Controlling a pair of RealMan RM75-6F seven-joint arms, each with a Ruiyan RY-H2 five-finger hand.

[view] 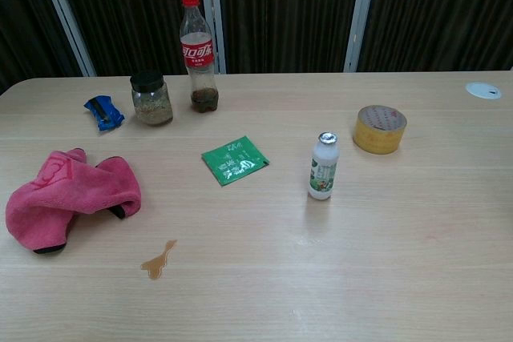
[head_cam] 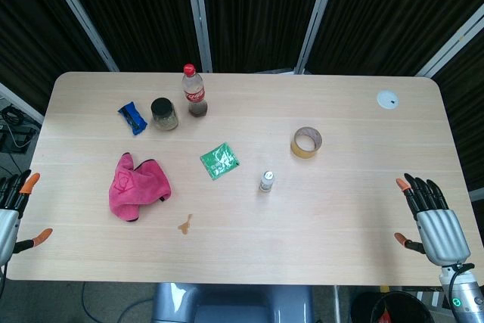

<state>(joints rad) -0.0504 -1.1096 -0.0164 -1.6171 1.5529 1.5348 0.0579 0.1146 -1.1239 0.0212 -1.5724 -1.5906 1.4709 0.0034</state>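
I have both hands held above the near corners of the pale wooden desk [head_cam: 355,209], and neither one holds or touches anything. My left hand [head_cam: 11,213] sits at the near left corner, only partly in the head view, with its orange-tipped fingers spread apart. My right hand [head_cam: 431,221] sits at the near right corner, palm side down, fingers likewise fanned out and empty. The chest view shows neither hand.

Nearest my left hand is the crumpled pink cloth [head_cam: 138,185], lying on the left part of the desk, with a small brown spill [head_cam: 184,223] just beside it toward me. Behind the cloth I see a blue wrapped packet [head_cam: 132,117], a dark-lidded glass jar [head_cam: 164,113] and a red-capped cola bottle [head_cam: 193,91], nearly empty, standing upright in a row. Near the middle lies a flat green sachet [head_cam: 219,160], and right of it stands a small white bottle with a silver cap [head_cam: 267,181]. Nearest my right hand, though well apart from it, is the yellow roll of tape [head_cam: 306,142]. A white round disc [head_cam: 388,99] sits in the far right corner.
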